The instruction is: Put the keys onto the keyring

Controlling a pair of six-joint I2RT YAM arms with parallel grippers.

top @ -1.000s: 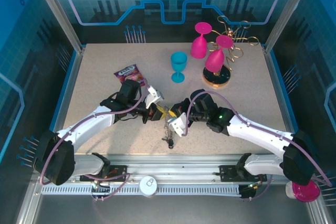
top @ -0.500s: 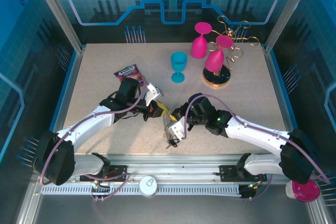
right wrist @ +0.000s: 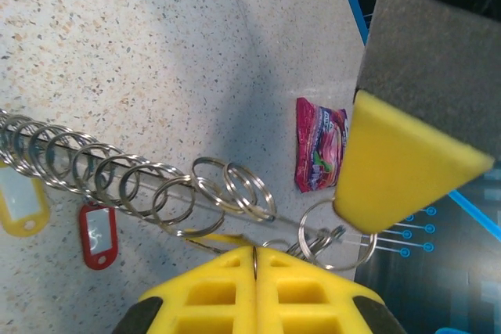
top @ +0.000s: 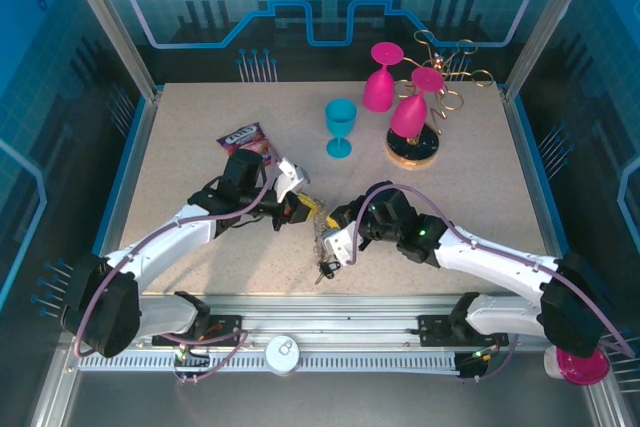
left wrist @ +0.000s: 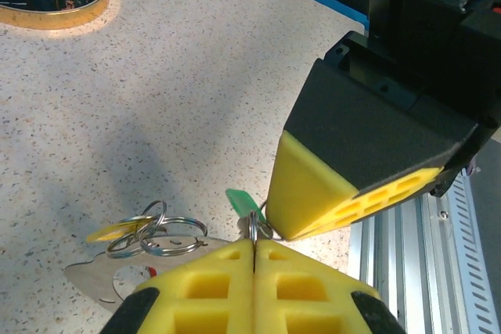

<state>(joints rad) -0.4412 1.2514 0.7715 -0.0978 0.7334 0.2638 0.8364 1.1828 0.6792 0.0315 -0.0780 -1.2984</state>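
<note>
Landmark: teal plastic goblet [top: 340,127], upright on the speckled beige tabletop [top: 200,127]. Both grippers meet on the goblet's near side, twd the arm bases, tips almost touching each other.

Left gripper [left wrist: 254,246]: near-left of the goblet. Its yellow foam pads [left wrist: 211,283] are pressed flat together, pinching a small steel split ring at the end of the keyring.

Right gripper [right wrist: 254,254]: approx straight near of the goblet. Pads also pressed together, w/ the thin split ring of the green-tagged key nipped btwn them.

Keyring [right wrist: 156,189]: thin dark metal wire loop strung w/ a row of steel split rings. It runs off from the left gripper's tips, further from the goblet than either gripper. Can't tell how much of it is lifted off the top.

Keys [right wrist: 98,234]: small, w/ coloured plastic heads. One red and one yellow lie at the far end of that ring row, the part furthest from the goblet.

A loose cluster of split rings [left wrist: 156,234] w/ a yellow tag hangs in the air just beside the left pads.

Shiny magenta snack packet [top: 243,137]: flat, left of the goblet. Two pink goblets [top: 381,77] hang bowl-down on a gold wire rack [top: 450,72], right of the goblet.
</note>
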